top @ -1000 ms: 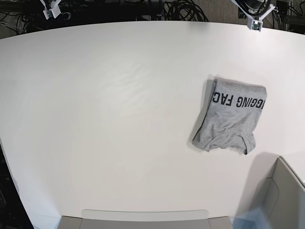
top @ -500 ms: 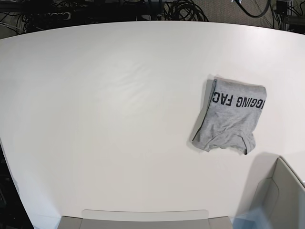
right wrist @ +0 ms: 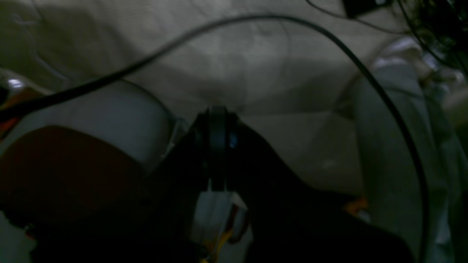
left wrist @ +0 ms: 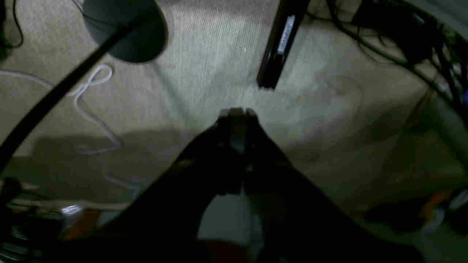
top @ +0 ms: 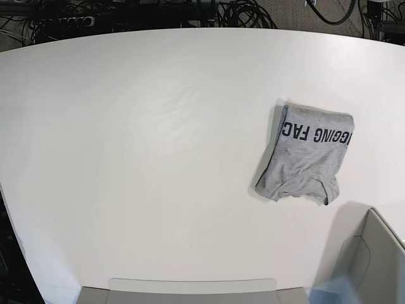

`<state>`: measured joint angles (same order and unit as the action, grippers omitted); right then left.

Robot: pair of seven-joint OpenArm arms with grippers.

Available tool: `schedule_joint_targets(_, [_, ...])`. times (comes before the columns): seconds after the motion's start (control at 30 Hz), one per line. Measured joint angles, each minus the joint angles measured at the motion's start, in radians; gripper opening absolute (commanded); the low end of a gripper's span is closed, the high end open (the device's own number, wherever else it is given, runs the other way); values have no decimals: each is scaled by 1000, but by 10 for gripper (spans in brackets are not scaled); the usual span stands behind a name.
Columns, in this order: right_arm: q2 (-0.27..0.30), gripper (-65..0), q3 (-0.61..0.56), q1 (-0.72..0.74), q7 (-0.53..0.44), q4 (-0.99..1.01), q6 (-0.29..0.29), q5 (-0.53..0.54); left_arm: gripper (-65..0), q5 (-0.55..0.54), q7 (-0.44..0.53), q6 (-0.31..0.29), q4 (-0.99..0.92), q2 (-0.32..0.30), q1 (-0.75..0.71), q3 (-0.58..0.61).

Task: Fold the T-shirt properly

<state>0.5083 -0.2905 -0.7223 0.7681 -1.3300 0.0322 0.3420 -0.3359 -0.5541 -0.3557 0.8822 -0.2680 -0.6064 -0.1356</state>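
The T-shirt lies folded into a compact bundle on the white bench, lettered side up, with black block capitals running along its far edge and the rest of the grey cloth narrowing toward the near edge. Neither gripper appears in the base view, so the shirt sits well apart from both, untouched on the bench. In the left wrist view the left gripper shows as a dark silhouette with its two fingers pressed together, nothing between them; beyond its tips lies grey carpet, with a black bar ahead and slightly to its right, a white cord off to its left, and a tangle of dark cables far to its right. In the right wrist view the right gripper likewise has its fingers closed on each other, empty, pointing at dim floor, with a black cable arching above it across the frame.
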Motion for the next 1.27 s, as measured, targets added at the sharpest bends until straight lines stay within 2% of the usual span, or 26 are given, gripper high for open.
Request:
schedule_joint_targets(0.13, [2,-650,-119,122,-89,190,-3,3,-650,-3,96,-3,-186,0,92,0])
schedule_joint_targets(0.3, [-9,-650,-290,241,-158,373,-3,10,-650,2,177,-3,-297,34,175,0])
schedule_joint_targets(0.43, [-52,-650,-325,327,-225,506,-7,9,-650,1,278,-2,-310,55,196,2])
schedule_joint_targets(0.57, [-71,-650,-363,378,-387,631,-7,-38,-650,2,328,0,-314,58,205,2])
schedule_joint_targets(0.63, [-74,-650,-390,392,-517,725,-6,-78,-650,3,344,1,-340,58,213,2])
schedule_joint_targets(0.83, [-102,-650,-438,418,-789,927,-8,-182,-650,3,470,134,-492,58,273,2])
schedule_joint_targets(0.9, [-116,-650,-439,427,-838,938,-8,-183,-650,3,528,192,-546,58,292,2])
schedule_joint_targets(0.97, [-124,-650,-439,435,-855,935,-7,-185,-650,4,572,227,-593,58,311,2])
schedule_joint_targets(1.1, [-127,-650,-439,435,-850,938,-8,-185,-650,3,639,232,-604,58,312,2])
schedule_joint_targets(1.27, [-139,-650,-439,431,-839,942,-8,-185,-650,3,657,233,-604,58,314,2])
